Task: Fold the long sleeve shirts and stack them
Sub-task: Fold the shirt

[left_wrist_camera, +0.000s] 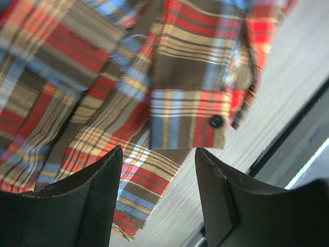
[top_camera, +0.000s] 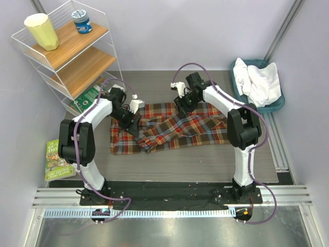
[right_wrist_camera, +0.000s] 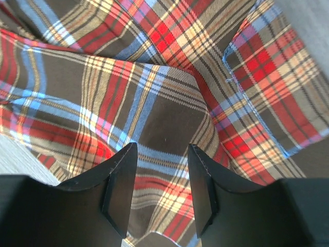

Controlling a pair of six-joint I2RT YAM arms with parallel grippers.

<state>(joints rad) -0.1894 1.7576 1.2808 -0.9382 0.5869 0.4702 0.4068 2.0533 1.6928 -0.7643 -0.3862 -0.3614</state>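
**Top external view.** The plaid shirt [top_camera: 175,128] lies spread across the middle of the table [top_camera: 205,159], creased, with its long axis running left to right. The left gripper [top_camera: 133,126] is positioned over the left part of the shirt. The right gripper [top_camera: 182,109] is positioned over the far edge of the shirt, right of centre. The white shirt [top_camera: 259,82] lies bunched in the teal basket [top_camera: 275,105] at the far right corner, well apart from the plaid shirt. A wire shelf [top_camera: 103,51] stands at the far left and carries a yellow cup [top_camera: 42,31] and a blue jar [top_camera: 81,21]. A book [top_camera: 57,159] lies left of the table.

**Left wrist view.** The fingers [left_wrist_camera: 97,200] are spread, with nothing between them. Below them lies plaid cloth, including a cuff [left_wrist_camera: 190,118] with a dark button [left_wrist_camera: 216,121], next to bare table surface.

**Right wrist view.** The fingers [right_wrist_camera: 121,180] are spread, with nothing clamped. Plaid cloth fills the area below. Contact between fingertips and cloth cannot be determined.
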